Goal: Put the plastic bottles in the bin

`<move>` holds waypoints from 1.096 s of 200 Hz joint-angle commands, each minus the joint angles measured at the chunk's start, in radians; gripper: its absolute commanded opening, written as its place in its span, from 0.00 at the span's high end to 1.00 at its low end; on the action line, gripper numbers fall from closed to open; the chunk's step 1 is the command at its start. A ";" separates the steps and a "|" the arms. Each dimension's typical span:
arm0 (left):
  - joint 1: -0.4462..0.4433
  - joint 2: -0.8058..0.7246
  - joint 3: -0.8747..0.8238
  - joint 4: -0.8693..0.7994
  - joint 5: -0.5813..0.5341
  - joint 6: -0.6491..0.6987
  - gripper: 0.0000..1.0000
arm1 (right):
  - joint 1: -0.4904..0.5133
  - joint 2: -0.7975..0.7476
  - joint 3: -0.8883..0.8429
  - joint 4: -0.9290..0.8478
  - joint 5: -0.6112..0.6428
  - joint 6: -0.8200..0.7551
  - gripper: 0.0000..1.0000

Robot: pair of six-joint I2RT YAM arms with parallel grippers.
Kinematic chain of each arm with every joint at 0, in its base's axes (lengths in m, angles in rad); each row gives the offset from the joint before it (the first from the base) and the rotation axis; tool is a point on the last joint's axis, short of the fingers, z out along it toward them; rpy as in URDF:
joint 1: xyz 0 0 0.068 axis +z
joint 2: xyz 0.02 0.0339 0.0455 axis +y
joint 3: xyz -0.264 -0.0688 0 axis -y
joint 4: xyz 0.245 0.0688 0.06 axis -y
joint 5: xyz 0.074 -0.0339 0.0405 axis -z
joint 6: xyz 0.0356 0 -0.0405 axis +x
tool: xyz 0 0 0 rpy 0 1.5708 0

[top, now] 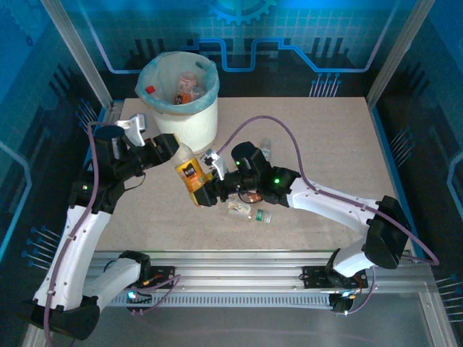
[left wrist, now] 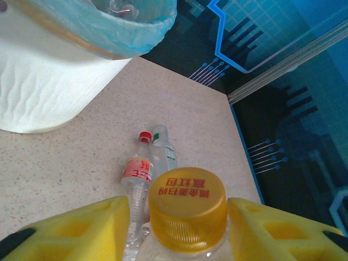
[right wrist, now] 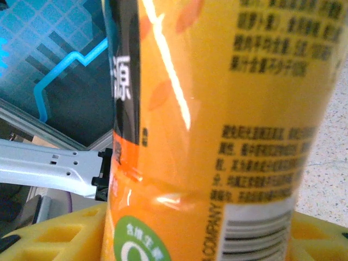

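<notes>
Two grippers are met at one orange bottle (top: pixel 189 173) over the table's middle: the right gripper (top: pixel 202 194) is clamped on its body, while the left gripper (top: pixel 172 150) is set about its cap, its grip untellable. At least three loose bottles (top: pixel 249 211) are seen just right on the beige table (top: pixel 325 137). Several are held in one bin (top: pixel 195 126), far left. Blue walls (top: pixel 289 36) are set around.

Orange-label bottle (right wrist: pixel 217 109): glossy plastic film. Bin (top: pixel 192 126): matt white; liner (top: pixel 147 78) thin blue plastic. Tabletop (top: pixel 325 137): speckled matt.
</notes>
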 commanded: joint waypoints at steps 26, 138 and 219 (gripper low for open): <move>0.019 -0.012 -0.017 0.015 0.028 -0.016 0.56 | 0.020 0.003 0.026 0.056 -0.044 -0.026 0.40; 0.030 -0.011 -0.022 0.033 0.041 -0.043 0.70 | 0.020 0.012 0.031 0.043 -0.050 -0.045 0.38; 0.045 -0.038 0.032 0.023 -0.078 -0.022 0.99 | 0.005 -0.047 0.052 -0.051 0.087 -0.093 0.07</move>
